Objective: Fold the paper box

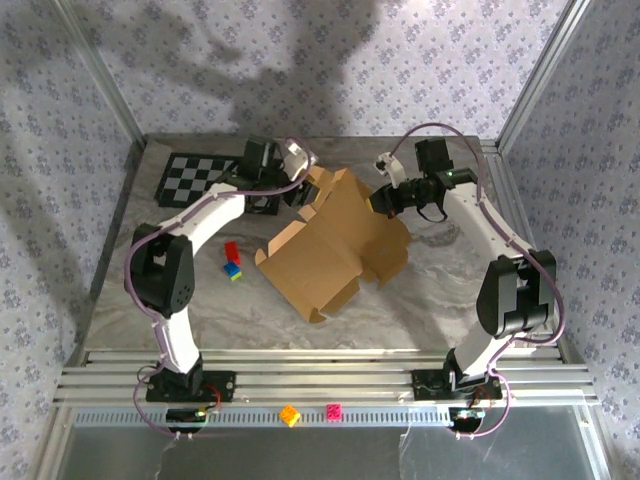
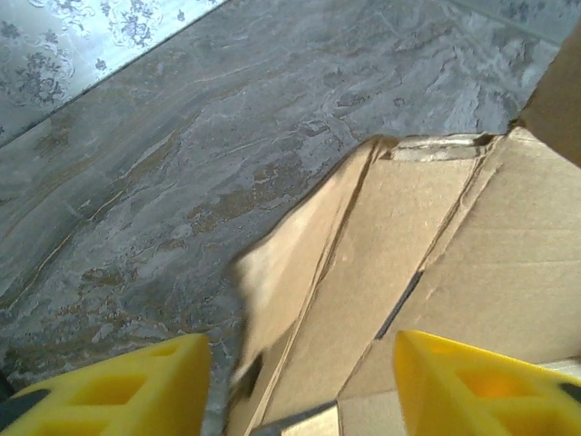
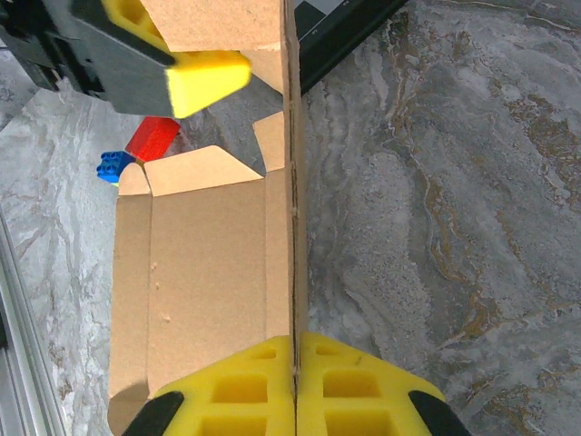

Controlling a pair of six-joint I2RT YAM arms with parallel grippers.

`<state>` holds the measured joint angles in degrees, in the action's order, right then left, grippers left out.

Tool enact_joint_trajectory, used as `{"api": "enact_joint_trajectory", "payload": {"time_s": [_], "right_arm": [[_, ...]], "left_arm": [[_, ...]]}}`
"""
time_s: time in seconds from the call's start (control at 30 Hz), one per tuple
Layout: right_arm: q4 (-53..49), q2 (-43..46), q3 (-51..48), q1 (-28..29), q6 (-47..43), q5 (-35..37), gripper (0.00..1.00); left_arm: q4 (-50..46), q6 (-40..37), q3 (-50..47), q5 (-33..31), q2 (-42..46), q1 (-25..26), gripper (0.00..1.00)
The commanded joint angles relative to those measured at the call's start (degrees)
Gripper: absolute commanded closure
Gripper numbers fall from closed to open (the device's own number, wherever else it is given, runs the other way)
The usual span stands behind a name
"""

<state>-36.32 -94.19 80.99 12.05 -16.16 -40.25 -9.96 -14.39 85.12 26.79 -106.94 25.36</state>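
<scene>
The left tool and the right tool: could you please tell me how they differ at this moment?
The right tool is shut on a panel of the paper box, seen edge-on between its fingers; the left tool stands open, a flap in its gap but not pinched. The right tool works the box's far-right edge; the left tool its far-left corner. Both have yellow fingers and attend to the same box.
</scene>
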Motion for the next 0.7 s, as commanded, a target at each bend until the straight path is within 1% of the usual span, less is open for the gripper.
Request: {"api": "enact_joint_trajectory", "payload": {"time_s": [0.0, 0.03, 0.1, 0.13, 0.2, 0.27, 0.4, 0.47, 0.57, 0.63, 0.67], "right_arm": [[-1.5, 0.1, 1.8, 0.5, -0.7, 0.7, 1.00], [-1.4, 0.1, 1.8, 0.6, -0.6, 1.0, 1.00], [-1.1, -0.1, 2.0, 1.0, -0.5, 2.5, 1.00], [-1.0, -0.2, 2.1, 1.4, -0.4, 4.0, 1.00], [-1.0, -0.6, 2.5, 2.6, -0.4, 6.8, 1.00], [-0.8, -1.2, 2.9, 4.3, -0.5, 10.6, 1.00], [-0.5, -1.6, 2.9, 8.0, -1.8, 17.2, 1.00], [0.5, -1.6, 2.5, 9.2, -1.2, 21.5, 1.00], [1.7, -1.3, 1.4, 10.6, -0.2, 26.2, 1.00], [3.9, -1.1, 0.8, 11.5, 0.3, 27.8, 1.00], [4.2, -1.0, 0.8, 12.0, 0.3, 28.1, 1.00]], "left_arm": [[-1.2, 0.1, 3.8, -3.4, -1.8, 1.2, 0.64], [-2.1, 0.4, 4.5, -4.7, -2.2, 1.7, 0.73], [-3.8, 2.8, 5.9, -8.7, -2.8, 2.6, 0.97], [-4.5, 5.3, 6.4, -11.1, -3.0, 3.0, 1.00], [-6.2, 9.9, 7.0, -15.9, -3.1, 3.8, 1.00], [-7.9, 13.7, 6.8, -23.7, -3.1, 5.3, 1.00], [-6.5, 18.8, 2.8, -32.2, -2.3, 8.1, 1.00], [-6.6, 25.3, 1.7, -35.6, -2.3, 8.2, 1.00], [-8.4, 35.0, 0.8, -39.9, -2.2, 8.3, 1.00], [-5.9, 41.4, -1.9, -40.0, -1.2, 8.1, 1.00], [-4.9, 43.7, -2.8, -39.7, -0.8, 8.1, 0.98]]}}
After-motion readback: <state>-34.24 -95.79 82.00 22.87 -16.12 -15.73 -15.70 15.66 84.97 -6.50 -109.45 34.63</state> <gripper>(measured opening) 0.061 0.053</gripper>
